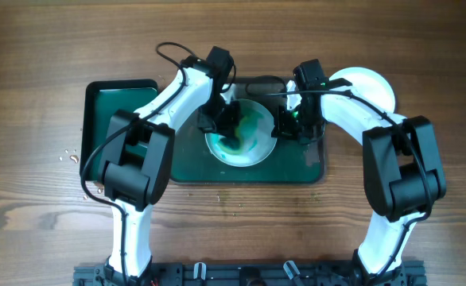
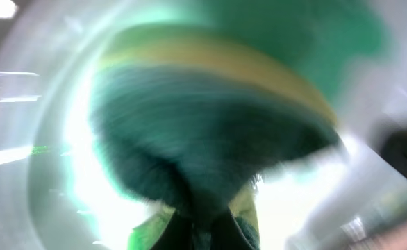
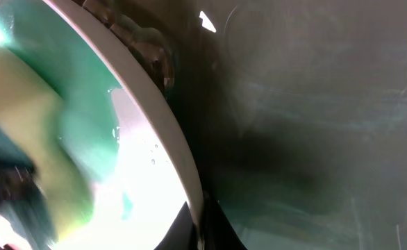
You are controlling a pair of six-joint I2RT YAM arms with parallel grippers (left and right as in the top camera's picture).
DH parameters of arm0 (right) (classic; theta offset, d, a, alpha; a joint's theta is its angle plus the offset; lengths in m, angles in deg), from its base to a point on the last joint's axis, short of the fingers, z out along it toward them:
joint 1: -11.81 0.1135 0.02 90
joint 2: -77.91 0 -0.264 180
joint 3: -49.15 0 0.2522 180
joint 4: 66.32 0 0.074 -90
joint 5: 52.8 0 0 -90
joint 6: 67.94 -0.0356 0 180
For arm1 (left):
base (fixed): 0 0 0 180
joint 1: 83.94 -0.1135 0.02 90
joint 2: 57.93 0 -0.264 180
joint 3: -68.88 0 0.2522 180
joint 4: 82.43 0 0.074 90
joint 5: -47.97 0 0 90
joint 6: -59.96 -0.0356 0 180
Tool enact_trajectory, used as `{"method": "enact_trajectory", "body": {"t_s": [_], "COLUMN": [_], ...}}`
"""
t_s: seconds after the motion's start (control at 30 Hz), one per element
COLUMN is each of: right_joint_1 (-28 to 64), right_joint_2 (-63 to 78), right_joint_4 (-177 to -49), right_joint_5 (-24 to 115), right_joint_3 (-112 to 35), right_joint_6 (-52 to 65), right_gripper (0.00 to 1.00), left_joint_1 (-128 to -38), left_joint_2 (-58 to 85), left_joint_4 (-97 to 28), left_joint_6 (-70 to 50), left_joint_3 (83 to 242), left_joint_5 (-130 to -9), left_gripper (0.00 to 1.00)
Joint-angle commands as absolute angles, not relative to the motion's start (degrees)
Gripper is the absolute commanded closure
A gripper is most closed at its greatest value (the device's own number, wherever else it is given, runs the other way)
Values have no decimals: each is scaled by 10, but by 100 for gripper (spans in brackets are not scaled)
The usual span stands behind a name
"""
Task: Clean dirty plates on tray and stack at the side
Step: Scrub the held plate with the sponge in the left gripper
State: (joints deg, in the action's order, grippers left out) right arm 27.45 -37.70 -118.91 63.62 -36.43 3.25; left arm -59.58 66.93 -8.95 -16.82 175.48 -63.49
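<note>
A white plate point(image 1: 249, 144) with teal-green smears lies on the large dark green tray point(image 1: 312, 168). My left gripper point(image 1: 227, 121) is shut on a green and yellow sponge point(image 2: 210, 132) and presses it onto the plate's left side point(image 2: 44, 153); the left wrist view is blurred. My right gripper point(image 1: 285, 127) is shut on the plate's right rim point(image 3: 163, 118), with the tray floor point(image 3: 314, 104) beside it. A clean white plate point(image 1: 370, 87) lies on the table right of the tray, partly under the right arm. A third plate is not in view.
A smaller black-rimmed green tray point(image 1: 110, 119) sits at the left, against the large tray. Small drops or crumbs point(image 1: 67, 155) lie on the wooden table left of it. Both arms arch over the large tray.
</note>
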Motion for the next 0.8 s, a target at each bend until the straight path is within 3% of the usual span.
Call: {"method": "enact_trajectory", "body": {"t_s": [0.0,0.23,0.43,0.6,0.77], "right_joint_1": [274,274,273,274,273], "right_joint_2": [-380,-380,-380,-380,-380], "right_joint_4": [-1192,-1192,-1191,-1191,-1191], "right_joint_5": [628,628,628,628,628], "right_joint_3": [-352,-352,-352,-352,-352], "right_joint_6": [39,39,39,38,38], "right_gripper": [96,96,96,96,96], "left_joint_1": [-582,-582,-582,-593,-606], "left_joint_2": [687,687,687,671,644], "left_joint_4": [-102,-195,-246,-145,-56], "left_joint_6": [-272,-247,-129,-52,-10], "left_joint_3": [1742,1742,1743,1791,1821], "left_joint_5": [-806,-772,-550,-377,-337], "left_gripper": [96,96,96,96,96]}}
